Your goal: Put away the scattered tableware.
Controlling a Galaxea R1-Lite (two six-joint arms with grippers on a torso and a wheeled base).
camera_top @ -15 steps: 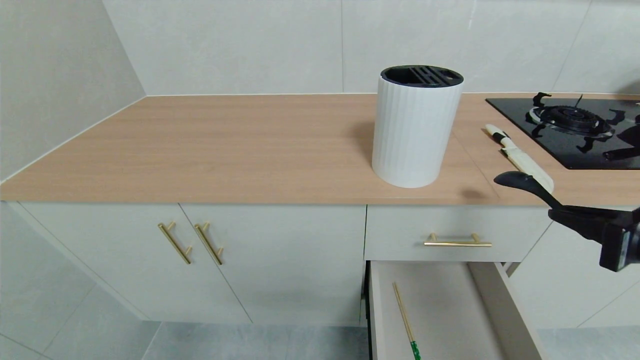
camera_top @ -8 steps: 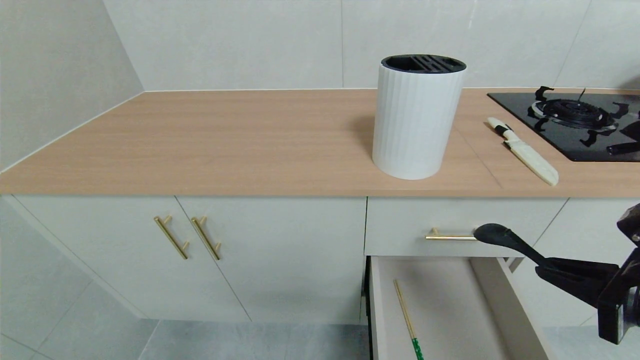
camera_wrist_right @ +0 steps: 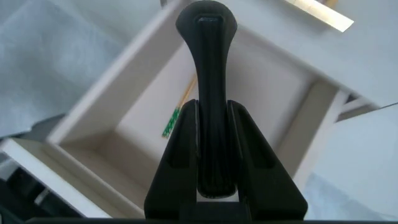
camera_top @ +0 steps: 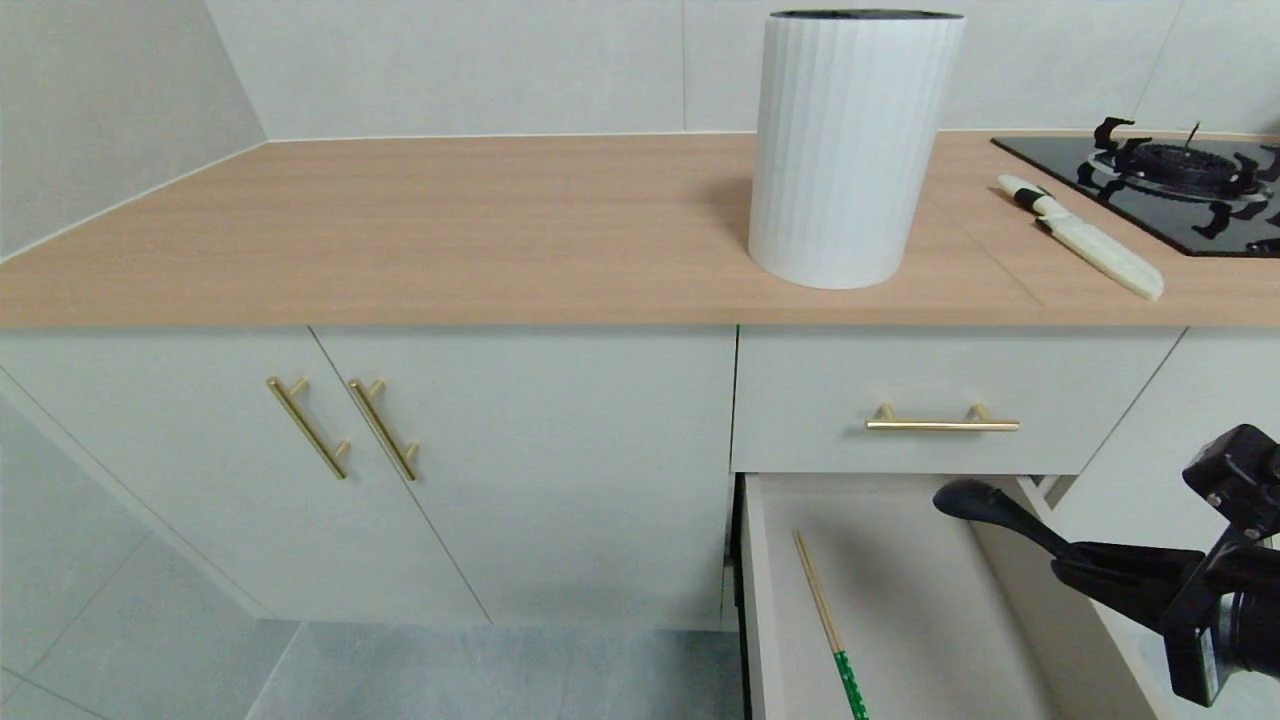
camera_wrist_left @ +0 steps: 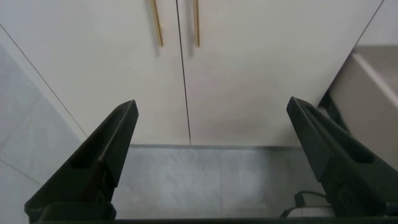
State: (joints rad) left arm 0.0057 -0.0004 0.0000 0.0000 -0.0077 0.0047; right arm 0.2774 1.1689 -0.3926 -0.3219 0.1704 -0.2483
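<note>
My right gripper [camera_top: 1085,572] is shut on a long black utensil [camera_top: 1000,510], which sticks out over the open drawer [camera_top: 757,600] below the counter. In the right wrist view the black utensil [camera_wrist_right: 208,68] runs out from between the fingers of the right gripper [camera_wrist_right: 212,109], above the drawer floor [camera_wrist_right: 249,124]. A pair of green-tipped chopsticks [camera_top: 825,620] lies in the drawer on its left side. A cream knife [camera_top: 1085,240] lies on the counter right of a white ribbed holder [camera_top: 850,150]. My left gripper [camera_wrist_left: 214,155] is open, facing the cabinet doors.
A black gas hob [camera_top: 1170,180] sits at the counter's far right. A closed drawer with a gold handle [camera_top: 942,425] is just above the open one. Two cabinet doors with gold handles [camera_top: 340,430] stand left of the drawers. The wooden counter [camera_top: 450,220] stretches left.
The right gripper has come down with the black utensil from counter height to just above the open drawer. The head camera has dropped, so the counter sits higher in the picture.
</note>
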